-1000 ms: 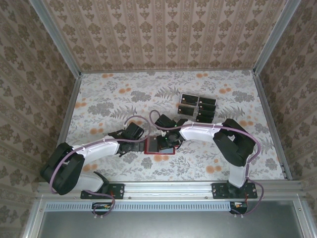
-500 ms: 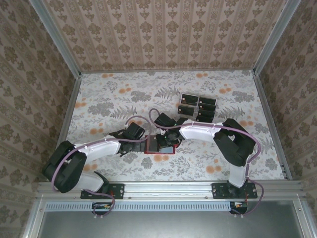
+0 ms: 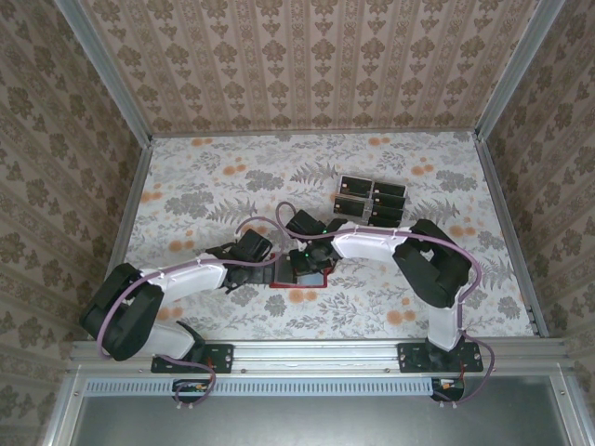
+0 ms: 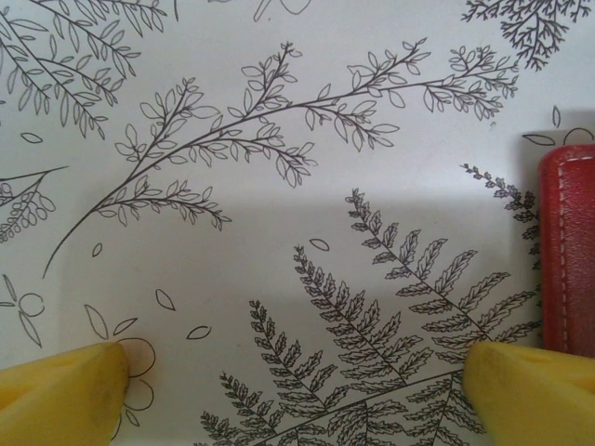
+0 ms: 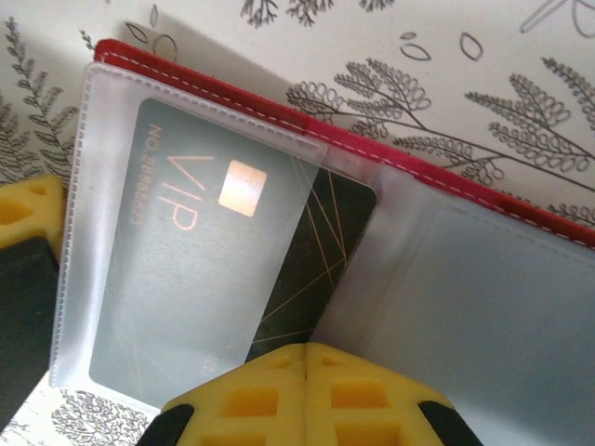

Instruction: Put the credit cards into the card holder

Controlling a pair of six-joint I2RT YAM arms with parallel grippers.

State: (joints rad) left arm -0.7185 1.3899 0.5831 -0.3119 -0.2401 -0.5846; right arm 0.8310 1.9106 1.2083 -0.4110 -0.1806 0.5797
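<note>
R gripper point(image 5: 307, 376): jaws pressed together, butted on trailing edge of card point(image 5: 204, 251), nothing pinched. Card is seen mostly inside clear pocket point(image 5: 102, 214) of holder point(image 5: 418, 177), long axis running parallel to holder's fold. L gripper point(image 4: 293, 376) is spread, holder edge just beside one finger point(image 4: 530, 390). Spare cards point(image 3: 372, 200) are stacked beyond, well apart.
</note>
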